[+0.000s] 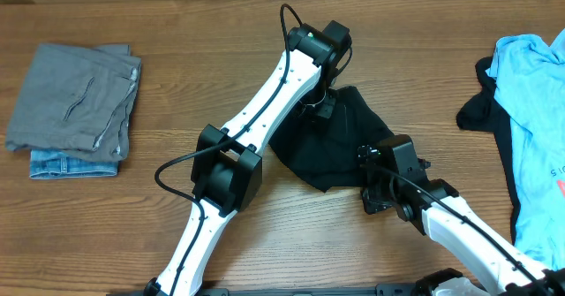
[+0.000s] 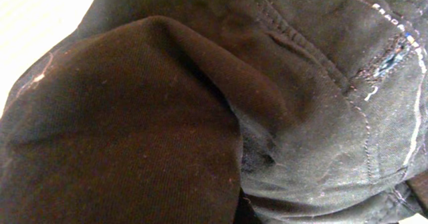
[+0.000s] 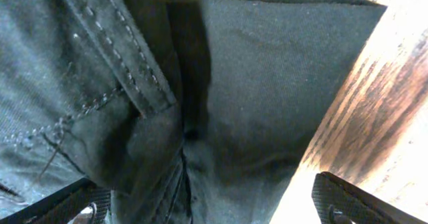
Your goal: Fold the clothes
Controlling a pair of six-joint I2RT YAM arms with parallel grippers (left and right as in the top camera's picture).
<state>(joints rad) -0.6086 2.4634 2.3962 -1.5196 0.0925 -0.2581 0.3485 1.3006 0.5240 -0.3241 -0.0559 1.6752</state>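
The black garment (image 1: 340, 146) lies crumpled in a rough triangle at mid-table. Its top corner is drawn up to my left gripper (image 1: 325, 102), which holds it pinched above the table. In the left wrist view black fabric (image 2: 134, 130) with a stitched seam fills the frame and hides the fingers. My right gripper (image 1: 375, 177) sits at the garment's lower right edge. In the right wrist view its fingers (image 3: 207, 207) are spread wide, with the seamed black cloth (image 3: 254, 83) lying between them on the wood.
A folded grey piece (image 1: 75, 97) lies on a folded denim piece (image 1: 71, 165) at far left. A light blue T-shirt (image 1: 530, 110) lies at far right over another black piece (image 1: 481, 102). The table is wooden (image 1: 177, 31).
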